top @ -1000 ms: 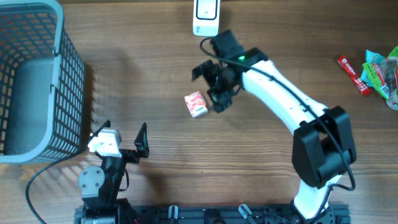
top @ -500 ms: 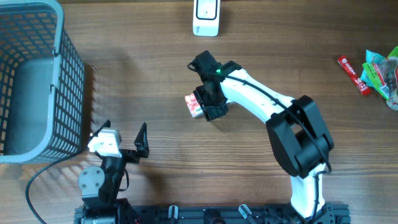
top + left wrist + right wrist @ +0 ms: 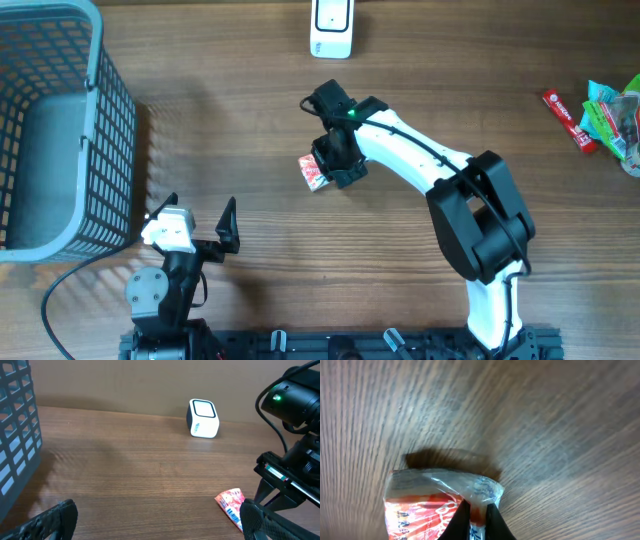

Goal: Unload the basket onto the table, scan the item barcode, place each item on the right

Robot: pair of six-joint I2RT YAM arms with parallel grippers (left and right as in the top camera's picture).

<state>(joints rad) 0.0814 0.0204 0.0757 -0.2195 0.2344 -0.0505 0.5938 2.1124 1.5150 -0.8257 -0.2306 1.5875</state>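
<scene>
Now the right gripper (image 3: 323, 170) is pinched tight on one edge of the red packet (image 3: 310, 173), which lies on the surface (image 3: 200, 140): the pickup step. The next move calls for lifting it and presenting it to the white scanner (image 3: 331, 28). The left gripper (image 3: 197, 208) hangs wide and idle.

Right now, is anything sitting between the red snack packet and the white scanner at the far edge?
Nothing visible. The right fingers pinch the packet by its edge, and only bare table lies between it and the scanner.
</scene>
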